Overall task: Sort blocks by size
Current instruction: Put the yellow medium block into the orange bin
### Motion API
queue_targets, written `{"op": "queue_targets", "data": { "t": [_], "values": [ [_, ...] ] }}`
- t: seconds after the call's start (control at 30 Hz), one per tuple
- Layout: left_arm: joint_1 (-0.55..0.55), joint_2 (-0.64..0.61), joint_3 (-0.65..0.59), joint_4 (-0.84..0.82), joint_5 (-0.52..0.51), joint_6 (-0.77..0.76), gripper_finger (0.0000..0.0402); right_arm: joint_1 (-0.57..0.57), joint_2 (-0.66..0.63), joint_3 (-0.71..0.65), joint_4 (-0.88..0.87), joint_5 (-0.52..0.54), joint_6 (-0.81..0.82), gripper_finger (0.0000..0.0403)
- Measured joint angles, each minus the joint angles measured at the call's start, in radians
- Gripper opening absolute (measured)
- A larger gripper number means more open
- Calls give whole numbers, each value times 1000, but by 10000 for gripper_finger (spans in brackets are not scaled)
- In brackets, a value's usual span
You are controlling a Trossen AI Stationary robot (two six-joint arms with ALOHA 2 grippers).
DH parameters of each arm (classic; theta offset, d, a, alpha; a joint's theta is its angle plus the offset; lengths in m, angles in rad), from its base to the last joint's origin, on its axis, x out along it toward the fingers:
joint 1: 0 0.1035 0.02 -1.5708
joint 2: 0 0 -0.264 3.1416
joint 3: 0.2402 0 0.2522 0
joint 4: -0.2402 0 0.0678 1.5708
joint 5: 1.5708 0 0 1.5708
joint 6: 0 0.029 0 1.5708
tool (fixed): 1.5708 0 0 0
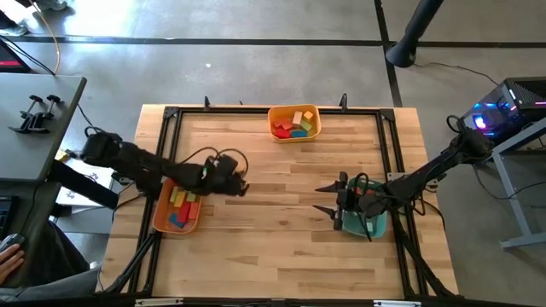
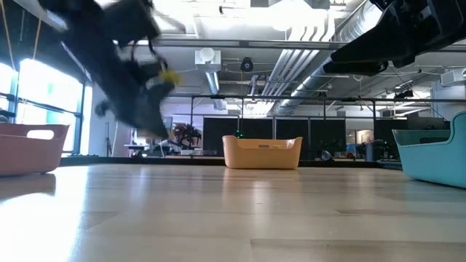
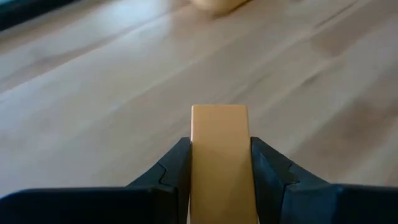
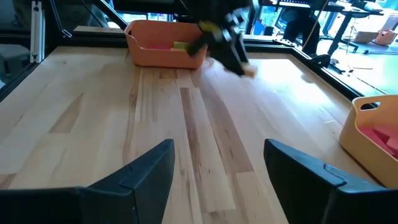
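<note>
Above the surface [image 1: 281, 213] beside the orange tray [image 1: 162, 223] | our left claw [image 3: 221, 163] pinches a yellow block [image 3: 221, 155] | our right claw [image 4: 217, 168] hangs spread over the teal tray [image 1: 375, 228] | risk: we judge the narrow pinch could let the block twist loose in transit.

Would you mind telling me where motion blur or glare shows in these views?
Low view: the left arm's gripper is smeared by motion, and bright ceiling lights glare. Right wrist view: that gripper is blurred too, beside the orange plastic tray. Left wrist view: the yellow wooden bar between the fingers is sharp; the table beyond is soft.
</note>
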Motion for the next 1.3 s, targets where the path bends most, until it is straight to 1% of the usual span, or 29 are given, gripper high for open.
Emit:
{"op": "queue_targets", "data": {
  "t": [0.07, 0.13, 0.23, 0.37, 0.47, 0.53, 0.6, 0.67, 0.77, 0.87, 1.1, 1.3],
  "values": [
    [-73, -20, 73, -119, -40, -71, 97, 0, 0, 0, 7, 1, -1, 245],
    [-142, -21, 157, -281, -71, -131, 97, 0, 0, 0, 18, 1, -2, 245],
    [-225, -19, 273, -538, -45, -254, 97, 0, 0, 0, 30, 1, -3, 245],
    [-325, -17, 349, -846, 56, -521, 97, 0, 0, 0, 30, -10, 5, 245],
    [-399, -17, 346, -1002, 194, -738, 97, 0, 0, 0, 30, -10, 6, 245],
    [-445, -17, 331, -1078, 294, -874, 97, 0, 0, 0, 30, -10, 6, 245],
    [-486, -18, 314, -1114, 369, -972, 104, 0, 0, 0, 30, -10, 2, 245],
    [-524, -16, 298, -1146, 402, -1043, 110, 0, 0, 0, 32, -10, -1, 245],
    [-551, -18, 258, -1149, 426, -1105, 112, -3, 0, 0, 34, -10, -9, 245],
    [-555, -19, 216, -1140, 479, -1133, 112, -9, 0, 0, 36, -10, -11, 245],
    [-555, -19, 108, -1025, 488, -1137, 113, -24, 0, 0, 36, -10, -11, 245],
    [-554, -19, 59, -1003, 477, -1180, 114, -24, 0, 0, 37, -10, -7, 245]
  ]
}}
